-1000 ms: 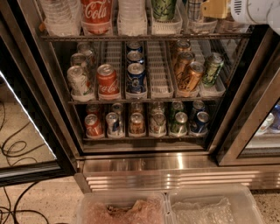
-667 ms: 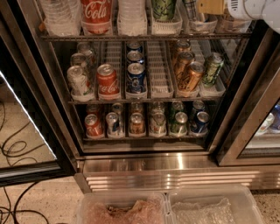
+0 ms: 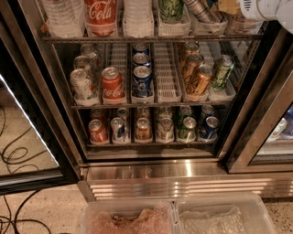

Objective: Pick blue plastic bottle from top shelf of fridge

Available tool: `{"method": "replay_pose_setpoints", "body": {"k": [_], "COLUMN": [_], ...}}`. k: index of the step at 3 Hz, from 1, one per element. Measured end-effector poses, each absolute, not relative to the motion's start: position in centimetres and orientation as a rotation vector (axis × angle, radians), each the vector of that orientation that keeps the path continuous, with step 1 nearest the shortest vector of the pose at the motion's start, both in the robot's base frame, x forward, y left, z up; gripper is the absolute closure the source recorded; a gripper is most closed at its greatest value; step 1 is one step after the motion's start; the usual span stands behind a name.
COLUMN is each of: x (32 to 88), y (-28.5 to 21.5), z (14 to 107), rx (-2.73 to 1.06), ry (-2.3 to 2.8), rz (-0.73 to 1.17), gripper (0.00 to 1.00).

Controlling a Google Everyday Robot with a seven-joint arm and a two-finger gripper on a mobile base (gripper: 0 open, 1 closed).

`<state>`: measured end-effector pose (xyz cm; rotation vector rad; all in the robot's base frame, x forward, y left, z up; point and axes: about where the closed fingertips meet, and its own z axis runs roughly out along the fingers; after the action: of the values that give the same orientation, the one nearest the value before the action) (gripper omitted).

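Observation:
The fridge [image 3: 155, 176] stands open in front of me. Its top shelf [image 3: 151, 39] runs along the upper edge of the camera view, with bottles in white and clear lane trays. The blue plastic bottle [image 3: 200, 10] has a silver-grey and dark striped body and leans at a tilt in a right-hand lane. It sits between the green-labelled bottle [image 3: 171, 10] and the yellowish part of my gripper. Its upper end is cut off by the frame's top edge. My gripper [image 3: 263, 9] shows only as a white housing with a yellowish part at the top right, just right of the bottle.
A red Coca-Cola bottle [image 3: 100, 13] and clear bottles [image 3: 59, 18] stand left on the top shelf. Cans fill the two lower racks [image 3: 151, 105]. The open glass door [image 3: 27, 137] is at left, a door frame [image 3: 256, 128] at right. Clear bins [image 3: 128, 219] and cables [image 3: 13, 155] are below.
The white housing has shifted slightly to the left at the top right. The striped bottle now shows leaning in its lane. The rest of the fridge is unchanged.

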<state>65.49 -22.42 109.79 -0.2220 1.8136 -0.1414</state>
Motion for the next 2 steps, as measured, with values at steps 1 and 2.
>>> {"method": "replay_pose_setpoints", "body": {"k": [1, 2], "x": [65.49, 65.49], "y": [-22.42, -22.41], "z": [109.79, 109.79], "rx": [-0.222, -0.222], "ry": [1.814, 1.814], "rz": [-0.141, -0.141], "gripper": [0.53, 0.51]}}
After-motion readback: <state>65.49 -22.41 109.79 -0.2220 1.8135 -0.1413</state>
